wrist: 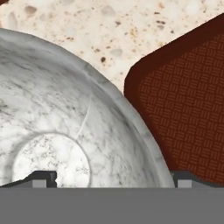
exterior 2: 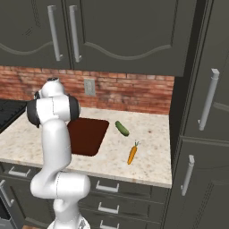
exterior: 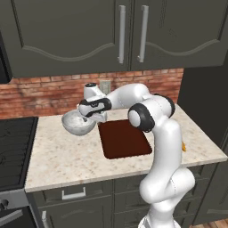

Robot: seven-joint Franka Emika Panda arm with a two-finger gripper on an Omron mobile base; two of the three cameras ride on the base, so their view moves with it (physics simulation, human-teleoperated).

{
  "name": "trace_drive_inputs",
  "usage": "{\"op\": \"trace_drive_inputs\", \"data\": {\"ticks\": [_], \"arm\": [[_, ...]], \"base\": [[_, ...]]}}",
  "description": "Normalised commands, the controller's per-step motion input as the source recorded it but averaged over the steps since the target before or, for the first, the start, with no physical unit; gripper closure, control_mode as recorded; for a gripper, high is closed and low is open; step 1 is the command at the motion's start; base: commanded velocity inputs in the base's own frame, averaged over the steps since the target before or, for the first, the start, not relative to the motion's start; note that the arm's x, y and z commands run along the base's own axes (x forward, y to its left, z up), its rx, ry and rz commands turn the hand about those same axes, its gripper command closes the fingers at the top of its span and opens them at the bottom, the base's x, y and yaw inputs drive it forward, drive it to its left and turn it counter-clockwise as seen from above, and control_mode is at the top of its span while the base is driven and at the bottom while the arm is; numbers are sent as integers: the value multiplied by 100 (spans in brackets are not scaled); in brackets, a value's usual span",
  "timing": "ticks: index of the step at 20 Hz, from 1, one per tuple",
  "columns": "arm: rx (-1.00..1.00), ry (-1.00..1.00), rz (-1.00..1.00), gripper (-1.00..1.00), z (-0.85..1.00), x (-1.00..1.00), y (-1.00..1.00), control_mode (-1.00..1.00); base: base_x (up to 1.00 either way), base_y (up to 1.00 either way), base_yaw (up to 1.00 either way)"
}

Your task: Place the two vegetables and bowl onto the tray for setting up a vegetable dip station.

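pincer (wrist: pixel 113 177) spread wide straddling rim of bowl (exterior: pixel 75 124), tray (exterior: pixel 124 139) beside it, cucumber (exterior 2: pixel 121 128) and carrot (exterior 2: pixel 132 154) on counter (exterior: pixel 67 156)

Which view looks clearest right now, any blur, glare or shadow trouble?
Hand view: sharp, bowl rim and tray weave crisp, no glare. Left base view: even light, arm covers part of the tray. Right base view: cucumber and carrot small, clear.

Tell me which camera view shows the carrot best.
The right base view: the carrot lies whole on the counter, right of the tray and nearer than the cucumber. In the left base view just an orange sliver peeks out beside the arm. The hand view looks at the bowl and tray instead.
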Motion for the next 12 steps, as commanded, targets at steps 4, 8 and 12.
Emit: {"op": "trace_drive_inputs", "data": {"ticks": [4, 8, 12], "arm": [[0, 0, 0, -100, -4, 0, 0, -100], [1, 0, 0, -100, -25, 0, 1, -100], [0, 0, 0, 100, -20, 0, 1, -100]], "base": [[0, 0, 0], [0, 0, 0], [0, 0, 0]]}}
